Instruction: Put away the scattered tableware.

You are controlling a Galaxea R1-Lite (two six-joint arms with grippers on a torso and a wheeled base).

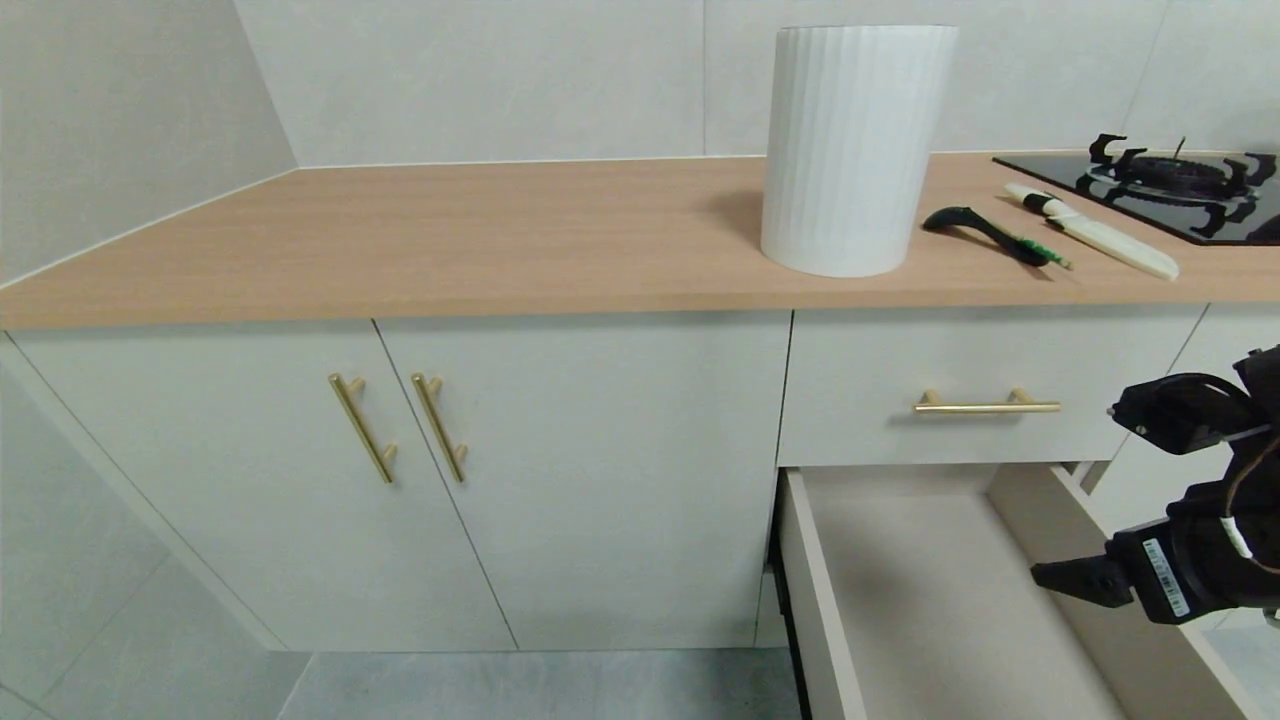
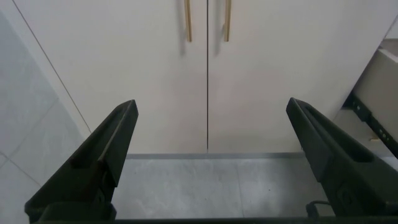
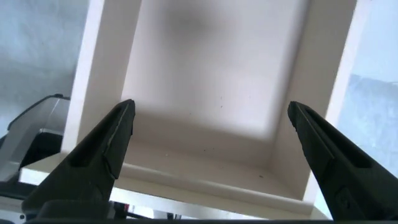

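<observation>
The right hand [image 1: 1075, 492] hangs at the near right, its two dark fingers spread wide apart and gripping nothing. It sits over the right wall of the pulled-out lower drawer [image 1: 812, 590], and the right wrist view looks between the fingers down onto the drawer's bare pale floor. Just above that drawer is a shut upper drawer [image 1: 870, 385] with a gold bar handle [image 1: 987, 405].

The left hand [image 2: 211, 109] is also open and holds nothing. It is low, facing the two cabinet doors [image 2: 207, 74] to the left of the drawers, with grey floor tiles [image 2: 211, 186] under it. Each door carries an upright gold handle.

The tableware lies on the wooden counter [image 1: 450, 235] above, at its right end. A black utensil [image 1: 985, 235] with green at its near end lies just right of a tall white ribbed canister [image 1: 848, 150]. Just beside it, further right, lies a cream-coloured knife [image 1: 1095, 232]; the green end lies close under the knife's middle, and I cannot tell whether they touch. Beyond the knife, at the far right, is a black glass hob [image 1: 1170, 190] with a burner grate.
</observation>
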